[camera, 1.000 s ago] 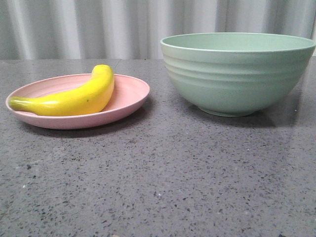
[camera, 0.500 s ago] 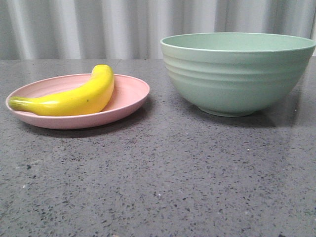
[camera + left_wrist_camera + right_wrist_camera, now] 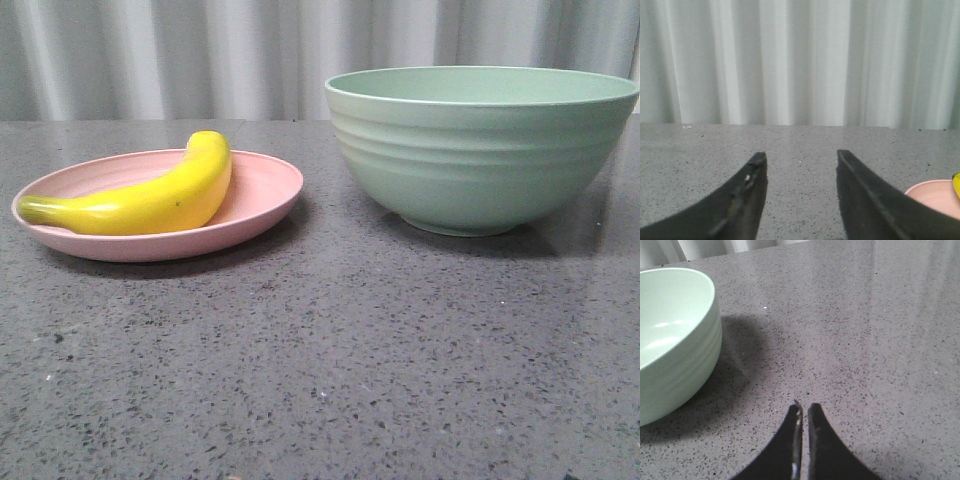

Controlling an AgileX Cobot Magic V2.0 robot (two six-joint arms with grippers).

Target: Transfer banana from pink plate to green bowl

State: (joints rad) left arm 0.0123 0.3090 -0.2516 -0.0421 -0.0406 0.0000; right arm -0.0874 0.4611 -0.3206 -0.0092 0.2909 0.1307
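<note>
The yellow banana lies across the pink plate on the left of the table in the front view. To its right stands the tall green bowl. Neither arm appears in the front view. In the left wrist view my left gripper is open with only bare table between its fingers; a bit of the pink plate and a sliver of banana show at the picture's edge. In the right wrist view my right gripper is shut and empty over the table, with the green bowl off to one side.
A grey speckled tabletop stretches in front of the plate and bowl. A pale pleated curtain hangs behind the table's far edge.
</note>
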